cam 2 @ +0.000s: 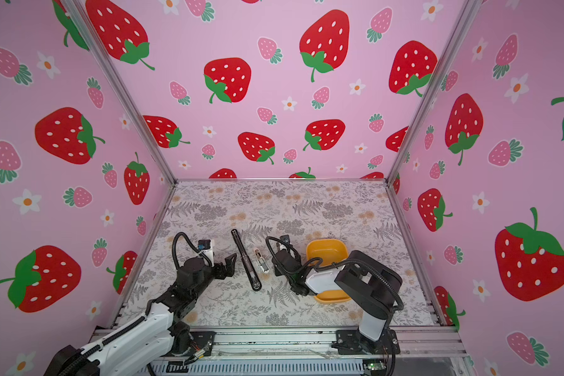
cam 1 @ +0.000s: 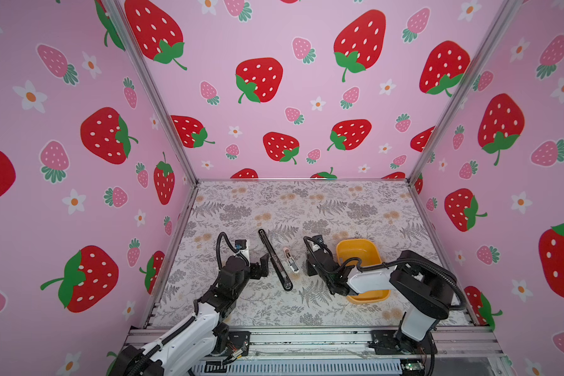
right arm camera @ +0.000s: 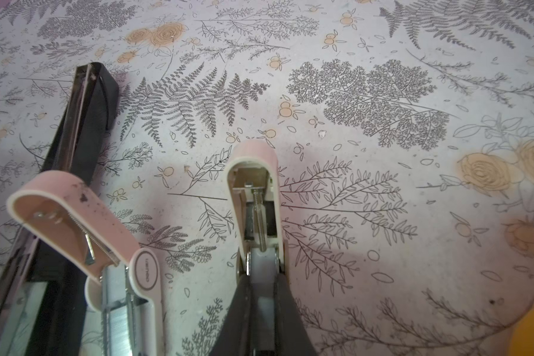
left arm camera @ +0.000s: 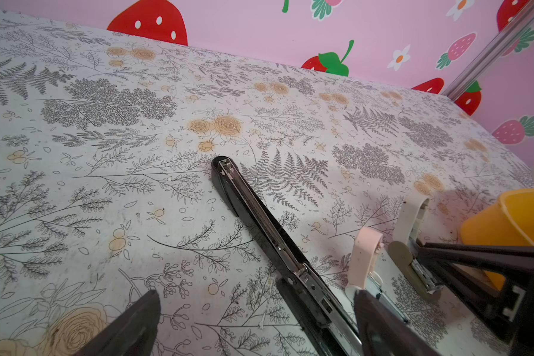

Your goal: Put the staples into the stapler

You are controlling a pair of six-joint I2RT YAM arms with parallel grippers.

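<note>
Right gripper pinches small pink-and-white plastic stapler; left gripper, spread wide, at nine o'clock of long black metal stapler.

A long black stapler lies opened flat on the floral tabletop. It lies to the right of the two widely spread fingers of the left claw. Just beside the black stapler sits a pink stapler with its lid raised. Farther from the black stapler, the right claw pinches a cream stapler. An orange bin sits farther still.
</note>
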